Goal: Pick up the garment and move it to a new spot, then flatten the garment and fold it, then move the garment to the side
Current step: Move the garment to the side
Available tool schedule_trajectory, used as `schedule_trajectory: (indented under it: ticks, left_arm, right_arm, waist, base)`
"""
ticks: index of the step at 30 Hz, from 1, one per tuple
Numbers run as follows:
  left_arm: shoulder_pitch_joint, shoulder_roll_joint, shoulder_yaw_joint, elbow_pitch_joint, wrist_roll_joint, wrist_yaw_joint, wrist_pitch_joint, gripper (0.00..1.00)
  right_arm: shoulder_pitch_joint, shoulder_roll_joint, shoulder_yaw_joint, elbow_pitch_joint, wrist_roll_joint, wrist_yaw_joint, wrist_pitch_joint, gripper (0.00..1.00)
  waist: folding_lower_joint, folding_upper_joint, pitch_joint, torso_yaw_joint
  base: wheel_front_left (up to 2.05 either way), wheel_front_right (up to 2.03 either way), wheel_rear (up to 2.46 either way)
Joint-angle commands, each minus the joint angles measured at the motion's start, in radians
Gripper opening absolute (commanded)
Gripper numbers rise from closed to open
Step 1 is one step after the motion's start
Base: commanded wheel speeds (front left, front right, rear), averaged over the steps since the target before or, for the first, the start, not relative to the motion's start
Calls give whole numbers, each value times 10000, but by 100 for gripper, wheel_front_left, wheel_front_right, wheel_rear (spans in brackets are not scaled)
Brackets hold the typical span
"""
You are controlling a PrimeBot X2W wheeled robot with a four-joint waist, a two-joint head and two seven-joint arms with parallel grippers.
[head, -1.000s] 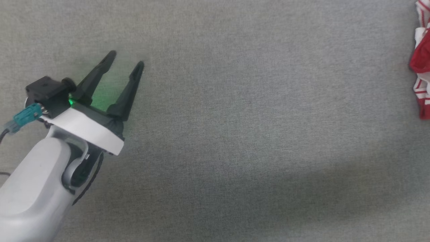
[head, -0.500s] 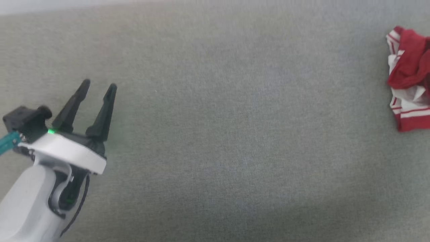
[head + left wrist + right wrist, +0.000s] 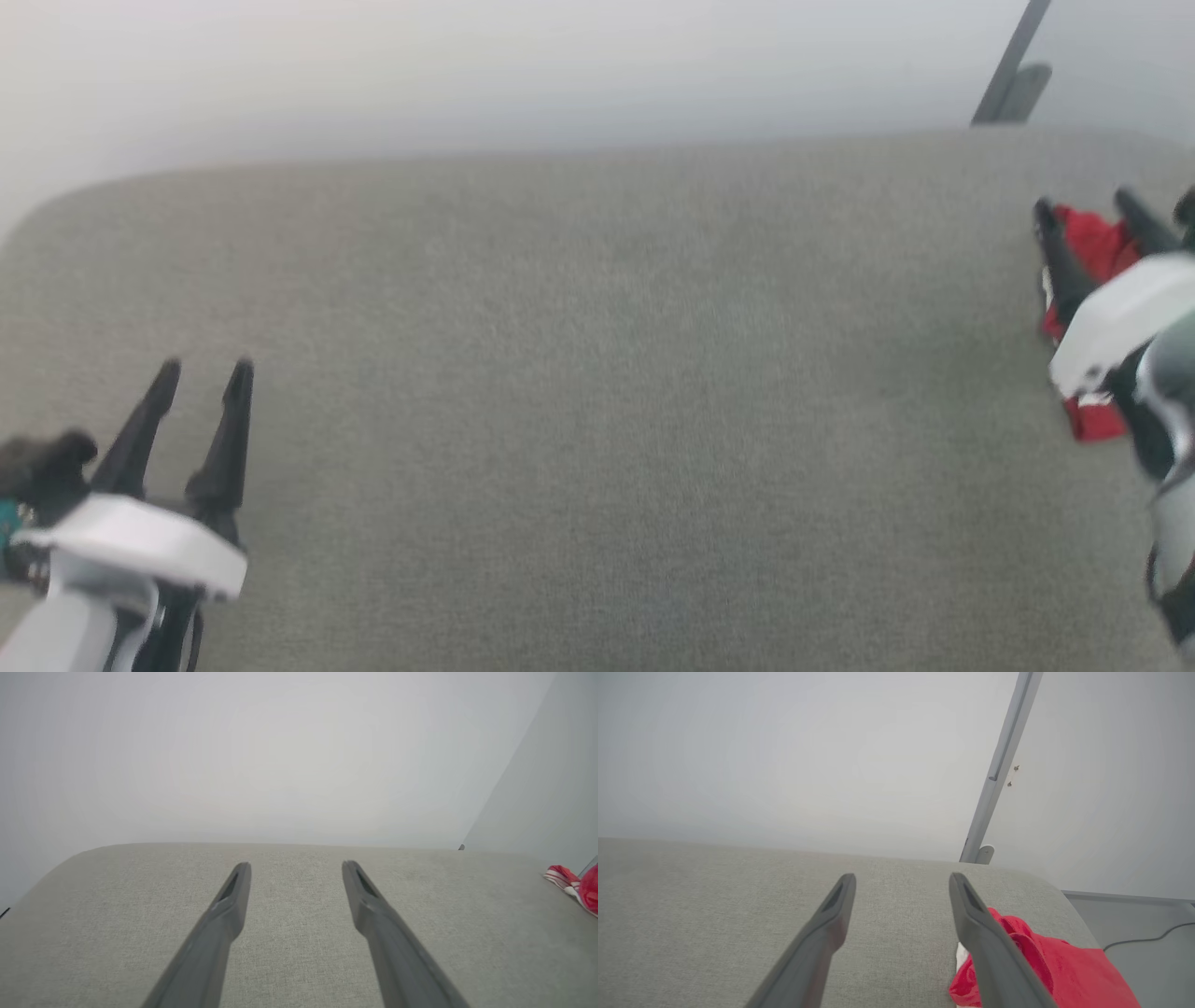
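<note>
Since a second ago the head camera has tipped upward: the table's far edge, a pale wall (image 3: 467, 75) and a grey post (image 3: 1013, 65) are now in frame, and the right gripper (image 3: 1084, 202) shows at the right edge where it was not seen before. Its fingers stand spread apart with nothing clamped between them, above the garment (image 3: 1100, 247). The garment is a crumpled red heap with white parts that lies on the grey fabric-covered table (image 3: 597, 420), at its right side near the far right corner. From the right wrist view, the right gripper (image 3: 902, 877) points across the table (image 3: 691, 914) toward the wall. The garment (image 3: 1064, 970) sits low and to the right, partly hidden behind the right-hand finger of that view; I cannot tell whether that finger touches the cloth. Beyond the table's rounded corner the post (image 3: 999, 774) rises, and a dark cable (image 3: 1148, 940) lies on the floor. The left gripper (image 3: 206, 366) hovers at the lower left of the head view, well apart from the garment, its fingers likewise spread and empty. In the left wrist view, the left gripper (image 3: 295, 865) hangs over bare table (image 3: 70, 928), and the garment (image 3: 567, 877), with its red-and-white striped trim, shows at the far right edge.
</note>
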Motion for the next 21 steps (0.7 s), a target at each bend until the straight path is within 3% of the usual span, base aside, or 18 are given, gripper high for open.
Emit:
schedule_trajectory:
  ticks: [1,11,21]
  left_arm:
    - [412,12,135,-61,127,76,-36,100]
    - [2482,214,1252,-619,80,266,-35,100]
    - [3588,113,1876,-1030,83,238,-37,100]
  right_arm:
    - [451,98,72,-163,42,-10,-259,100]
    - [2685,343,0,-1145,120,-9,-1160,100]
    - [4267,885,-484,-2235,-57,-9,-1292,100]
  waist:
    - [0,0,-577,170]
    - [0,0,-1532,323]
    - [0,0,-1813,329]
  base:
    - [0,0,0]
    - [0,0,0]
    - [0,0,0]
